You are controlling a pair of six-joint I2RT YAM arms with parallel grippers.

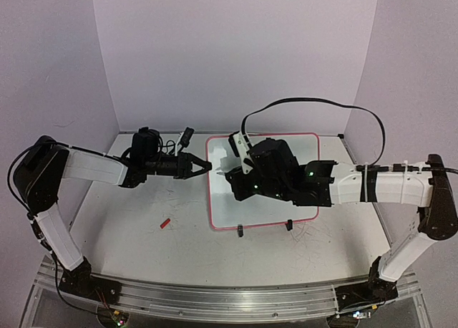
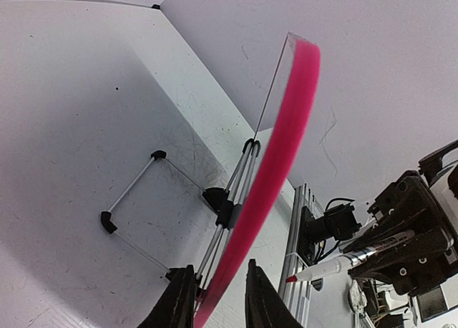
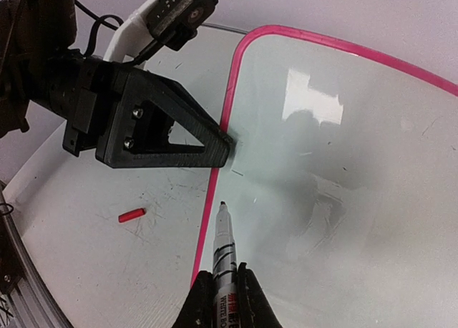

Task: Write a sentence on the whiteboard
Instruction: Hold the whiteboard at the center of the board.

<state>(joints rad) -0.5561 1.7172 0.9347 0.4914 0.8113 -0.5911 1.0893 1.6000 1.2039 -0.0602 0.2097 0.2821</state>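
The whiteboard, glossy white with a pink rim, stands tilted on the table's middle. The sentence is out of view; the board face shows only glare and faint smudges. My left gripper straddles the board's left rim, its fingers on either side with a small gap showing. My right gripper is shut on a white marker. Its dark tip points at the board face just inside the left rim, below the left fingers. From the left wrist view the marker shows a red tip.
A small red cap lies on the table left of the board. The board's black stand feet rest near its front edge, with the wire stand behind. Purple walls close in the back and sides.
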